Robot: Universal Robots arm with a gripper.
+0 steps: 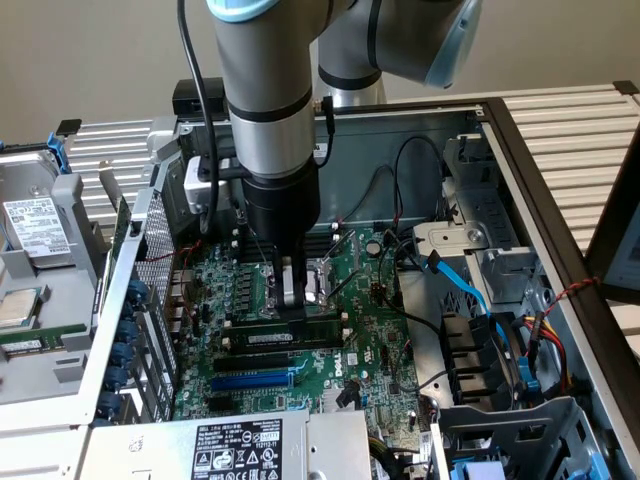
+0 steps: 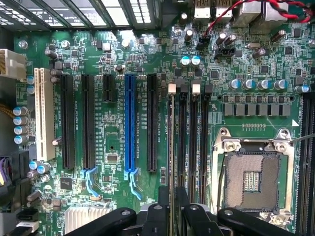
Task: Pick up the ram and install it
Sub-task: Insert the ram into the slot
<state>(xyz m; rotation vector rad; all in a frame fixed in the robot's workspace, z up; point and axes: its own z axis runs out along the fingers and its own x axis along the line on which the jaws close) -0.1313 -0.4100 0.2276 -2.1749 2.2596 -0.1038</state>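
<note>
Inspection of the open computer case [image 1: 520, 150], standing on the slatted desk [image 1: 580, 115]. The arm reaches straight down onto the motherboard [image 1: 375, 330]. The claw [image 1: 296, 305] sits directly on the upper edge of the ram [image 1: 290, 337], about midway along it.

The ram stands on edge in one of the black memory slots [image 2: 197, 142], white label facing the exterior view's viewer. It lies between the processor socket [image 2: 253, 179] and the blue expansion slot [image 1: 250, 381]. An empty black slot sits just beside it on the blue slot's side.

From the wrist view the claw [image 2: 173, 216] straddles the slot line. Whether it clamps the stick or stands just free of it, I cannot tell (the gap is very narrow).
</note>
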